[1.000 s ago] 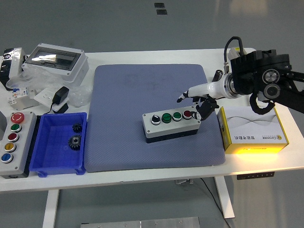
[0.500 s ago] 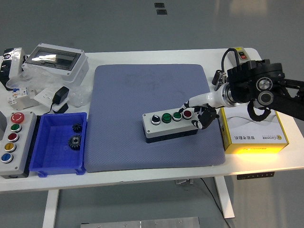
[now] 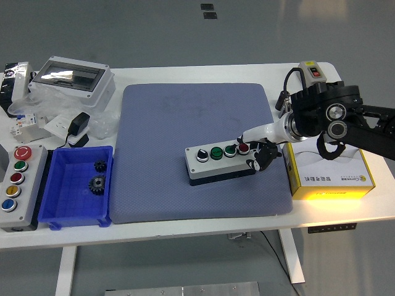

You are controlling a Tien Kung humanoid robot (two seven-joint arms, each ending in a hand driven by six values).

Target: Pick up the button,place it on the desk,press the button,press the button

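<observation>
A grey button box point(image 3: 221, 162) with a black knob, two green buttons and a red button lies on the blue mat point(image 3: 200, 148). My right hand point(image 3: 258, 148) comes in from the right and is at the box's right end. Its white index finger is stretched out with the tip at the right-hand green button. Its other fingers are curled and hold nothing. My left arm is out of view.
A yellow and white carton point(image 3: 327, 166) lies right of the mat. A blue bin point(image 3: 77, 185) with two gears stands left of the mat. A larger button box point(image 3: 17, 185) lies at the far left. A clear-lidded enclosure point(image 3: 71, 79) and loose parts sit at the back left.
My right hand has moved left and down, bringing the index fingertip from above the box's right end to the right-hand green button. The box has not moved.
</observation>
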